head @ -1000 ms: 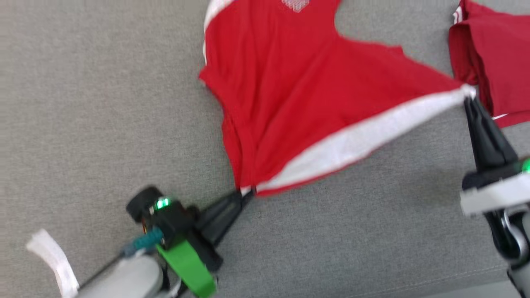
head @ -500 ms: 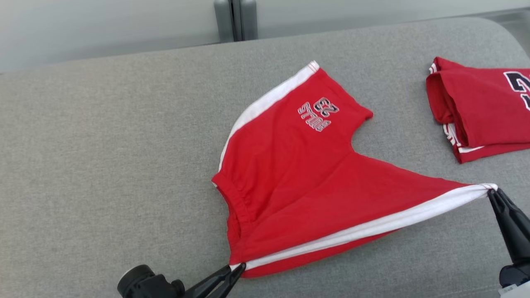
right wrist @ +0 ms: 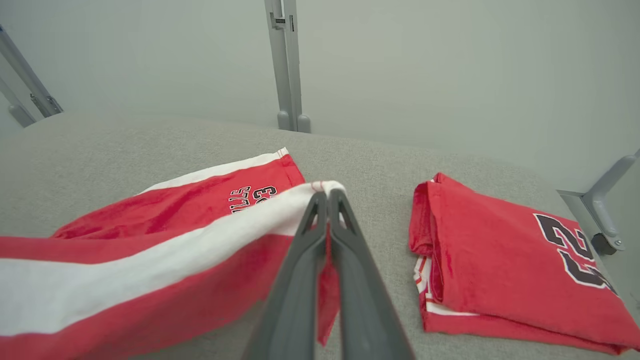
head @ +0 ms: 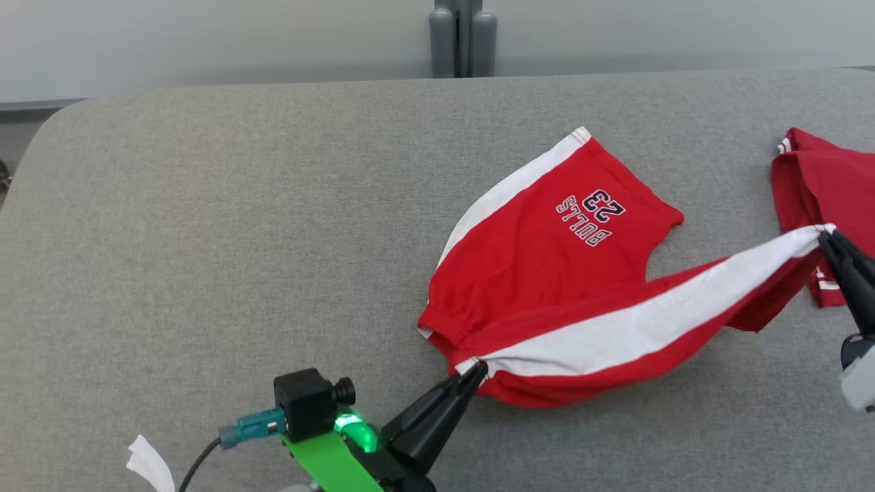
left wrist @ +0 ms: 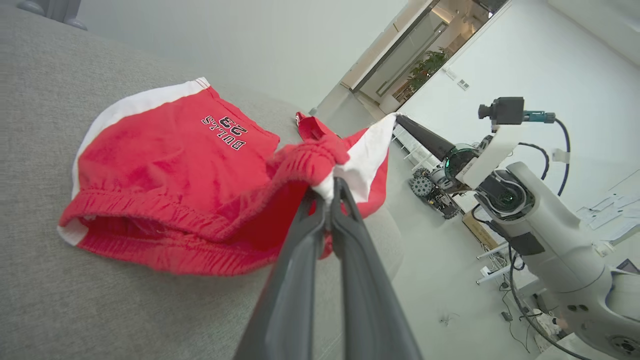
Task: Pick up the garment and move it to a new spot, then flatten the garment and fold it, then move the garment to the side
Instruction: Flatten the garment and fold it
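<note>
Grey padded surface (head: 205, 239), pale wall behind. Red shorts (head: 547, 273) right of centre, far leg flat, near leg raised. Left gripper (head: 480, 367) pinches waistband corner, right gripper (head: 825, 234) pinches hem end of white stripe (head: 649, 321). Edge held taut between them, probably to prevent sagging while carrying. Folded red jersey (right wrist: 500, 265) just beside right gripper, may snag.

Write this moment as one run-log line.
left gripper: shut on shorts waistband | right gripper: shut on shorts hem | white stripe stretched between | folded jersey alongside

Folded red shirt (right wrist: 500, 260) (numbered), grey cushion (head: 205, 239)
</note>
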`<state>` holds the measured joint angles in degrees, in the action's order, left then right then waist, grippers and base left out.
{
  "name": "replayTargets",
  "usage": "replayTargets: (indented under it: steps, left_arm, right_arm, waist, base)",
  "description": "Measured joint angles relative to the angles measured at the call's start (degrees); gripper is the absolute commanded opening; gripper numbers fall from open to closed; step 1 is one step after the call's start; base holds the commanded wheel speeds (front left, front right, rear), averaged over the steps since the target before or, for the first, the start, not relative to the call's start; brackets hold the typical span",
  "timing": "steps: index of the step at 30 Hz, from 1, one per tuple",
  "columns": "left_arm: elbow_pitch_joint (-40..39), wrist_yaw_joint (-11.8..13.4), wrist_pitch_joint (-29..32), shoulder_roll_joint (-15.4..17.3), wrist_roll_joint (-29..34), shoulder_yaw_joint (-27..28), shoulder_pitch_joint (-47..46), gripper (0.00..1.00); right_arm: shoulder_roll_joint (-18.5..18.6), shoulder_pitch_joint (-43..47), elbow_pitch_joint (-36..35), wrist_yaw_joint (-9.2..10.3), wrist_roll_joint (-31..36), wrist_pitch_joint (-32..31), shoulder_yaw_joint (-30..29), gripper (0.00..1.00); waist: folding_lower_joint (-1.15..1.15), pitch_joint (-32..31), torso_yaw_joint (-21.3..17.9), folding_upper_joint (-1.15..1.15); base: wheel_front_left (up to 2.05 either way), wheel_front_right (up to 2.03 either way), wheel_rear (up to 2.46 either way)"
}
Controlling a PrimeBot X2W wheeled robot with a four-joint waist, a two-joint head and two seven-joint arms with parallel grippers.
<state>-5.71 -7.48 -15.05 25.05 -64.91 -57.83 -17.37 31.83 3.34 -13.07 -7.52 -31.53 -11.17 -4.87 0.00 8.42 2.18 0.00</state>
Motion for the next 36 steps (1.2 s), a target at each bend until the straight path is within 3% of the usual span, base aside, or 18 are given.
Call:
replayTargets:
  steps: [5, 12, 22, 33, 34, 35, 36]
  left_arm:
    - [-0.70, 0.01, 0.01, -1.24, -13.06, 0.47, -2.42, 0.00]
    - [1.32, 0.00, 0.01, -3.24, -21.91, 0.47, -7.08, 0.00]
    - [11.25, 0.01, 5.98, -6.77, -26.57, 1.38, -13.46, 0.00]
    - [18.53, 0.01, 6.49, -9.56, -25.01, 2.12, -16.91, 0.00]
    - [18.49, 0.01, 6.76, -9.77, -24.83, 1.99, -17.06, 0.00]
    - [18.53, 0.01, 6.89, -9.79, -24.81, 1.93, -17.15, 0.00]
    - [18.62, 0.01, 6.88, -9.73, -24.76, 1.94, -17.20, 0.10]
  right_arm:
    - [5.47, -12.92, 7.51, -0.01, -1.51, -5.28, 2.57, 0.00]
    - [8.45, -26.73, 15.29, -0.01, -3.78, -10.18, 11.05, 0.00]
    - [10.46, -46.62, 28.41, -0.01, -4.27, -13.65, 27.37, 0.00]
    - [10.66, -57.47, 39.16, -0.01, -6.17, -6.27, 40.13, 0.00]
    - [10.58, -58.07, 39.95, -0.01, -6.82, -5.70, 41.10, 0.18]
    - [10.43, -58.57, 40.56, -0.01, -7.59, -5.05, 42.05, 0.27]
    - [10.31, -58.95, 40.94, -0.01, -8.21, -4.44, 42.70, 0.37]
  waist:
    - [0.00, 1.80, 3.34, 0.00]
    - [0.00, 4.99, 6.36, 0.00]
    - [0.00, 11.15, 9.45, 0.00]
    - [0.00, 15.85, 12.20, 0.00]
    - [0.01, 16.16, 12.26, 0.00]
    - [0.00, 16.40, 12.26, 0.00]
    - [0.01, 16.55, 12.23, 0.00]
  base:
    - [0.00, 0.00, 0.00]
    - [0.00, 0.00, 0.00]
    - [0.00, 0.00, 0.00]
    - [0.00, 0.00, 0.00]
    - [0.00, 0.00, 0.00]
    - [0.00, 0.00, 0.00]
    - [0.00, 0.00, 0.00]
